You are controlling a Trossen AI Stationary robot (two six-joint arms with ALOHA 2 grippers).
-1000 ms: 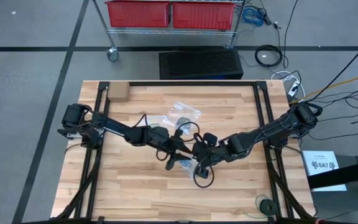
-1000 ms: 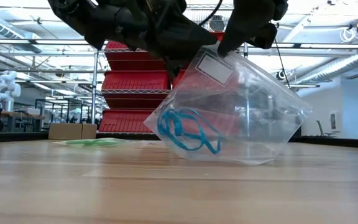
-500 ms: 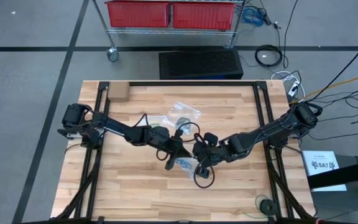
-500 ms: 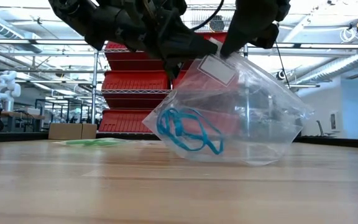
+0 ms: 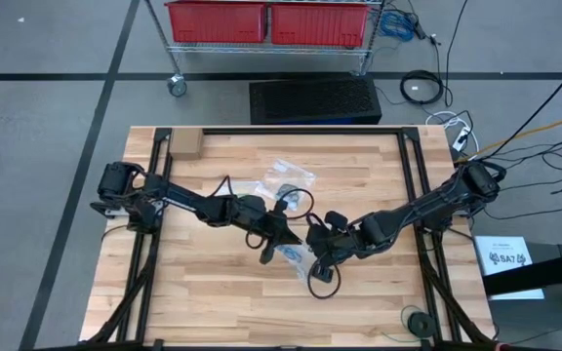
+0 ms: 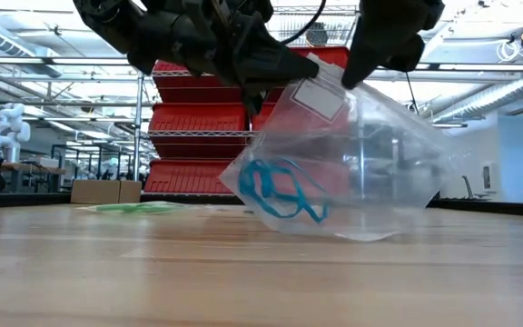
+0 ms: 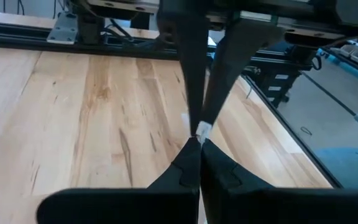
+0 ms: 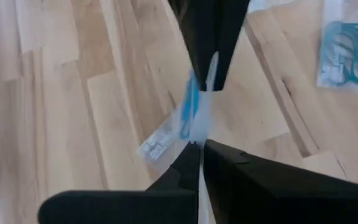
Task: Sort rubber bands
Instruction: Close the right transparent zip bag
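Both tools are pinching the top edge of a clear bag near the middle of the low view: the left tool is clamping shut on one corner and the right tool is gripping the other side, fully closed too. The blue rubber bands are sitting bunched inside at the bag's lower left, just above the desk. They're looking super light and floppy, so I'd guess grabbing a single strand beats scooping the clump.

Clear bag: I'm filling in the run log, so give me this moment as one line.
clear bag lifted, blue rubber bands inside | left gripper shut on rim | right gripper shut on rim
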